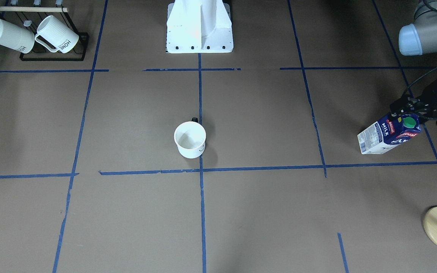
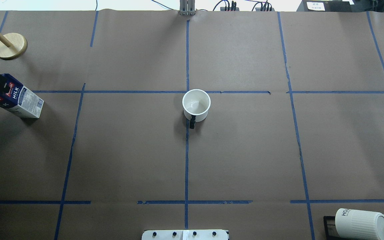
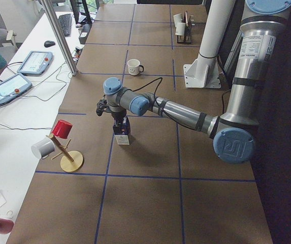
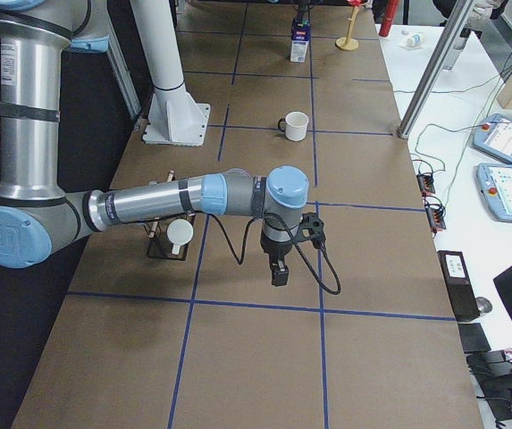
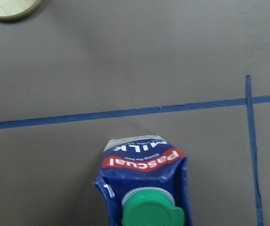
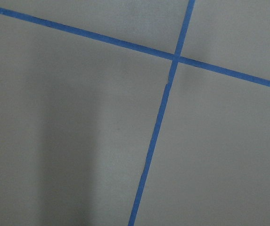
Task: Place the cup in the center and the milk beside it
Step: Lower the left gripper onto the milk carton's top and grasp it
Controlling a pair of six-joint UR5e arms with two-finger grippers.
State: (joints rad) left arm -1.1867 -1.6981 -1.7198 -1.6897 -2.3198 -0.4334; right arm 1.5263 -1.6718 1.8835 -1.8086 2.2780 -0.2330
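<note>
Brown table (image 2: 345, 150), cup (image 2: 196, 104) in the center (image 2: 245, 146), open room all around.
Milk (image 2: 18, 100) sits at the overhead view's 9 o'clock edge under left gripper (image 1: 407, 110); neither it nor right gripper (image 4: 279, 273) shows its grip.

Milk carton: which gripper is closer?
Left. The left gripper sits at the top of the milk, by its green cap. The right gripper hangs over the table far across the grid, beyond the cup.

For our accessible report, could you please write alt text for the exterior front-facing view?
A white cup stands upright in the center cell of a blue tape grid, on its dividing line. At the view's right edge, the left pincer is at the top of the blue milk carton; two ribbed mugs hang on a rack top left.
</note>
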